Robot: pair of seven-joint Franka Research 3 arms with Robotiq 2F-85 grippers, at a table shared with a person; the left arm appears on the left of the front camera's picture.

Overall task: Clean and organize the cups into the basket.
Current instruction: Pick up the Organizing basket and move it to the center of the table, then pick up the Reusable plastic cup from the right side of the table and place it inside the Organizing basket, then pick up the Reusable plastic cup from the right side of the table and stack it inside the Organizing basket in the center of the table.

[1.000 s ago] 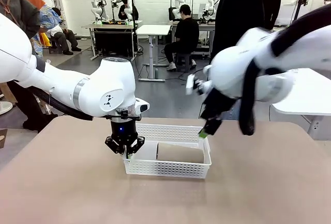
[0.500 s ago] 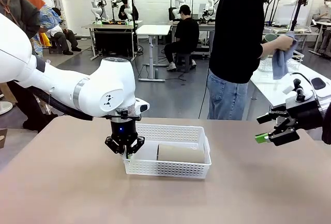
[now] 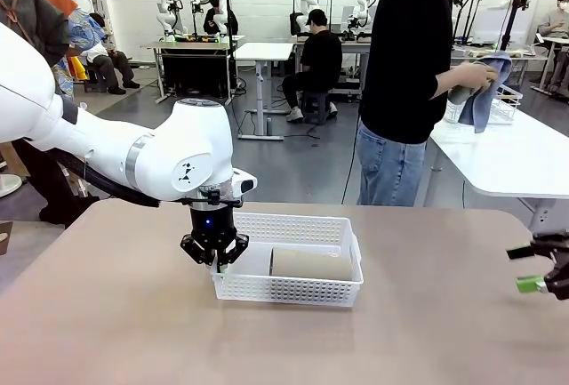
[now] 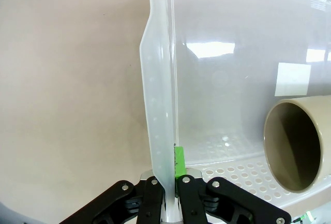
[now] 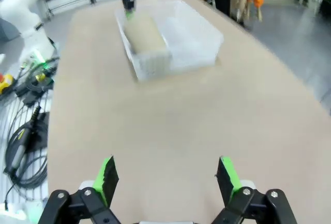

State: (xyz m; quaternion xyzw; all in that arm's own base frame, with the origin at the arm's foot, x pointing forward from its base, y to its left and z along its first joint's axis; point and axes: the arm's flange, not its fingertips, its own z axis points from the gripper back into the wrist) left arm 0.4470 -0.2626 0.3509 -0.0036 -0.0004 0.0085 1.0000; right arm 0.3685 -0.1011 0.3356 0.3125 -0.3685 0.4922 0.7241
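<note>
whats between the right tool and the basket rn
Only bare tan table lies between the open right tool and the basket. The right wrist view shows that stretch, and the front view agrees.

Table [image 3: 427, 314]: tan matte top. On it: one white basket [image 3: 293, 289] (lattice walls), standing flat, left of centre, toward the far edge.

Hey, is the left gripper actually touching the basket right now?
Touching. The left wrist view shows the left gripper shut on the basket wall, its jaws pressed against both sides of it.
</note>
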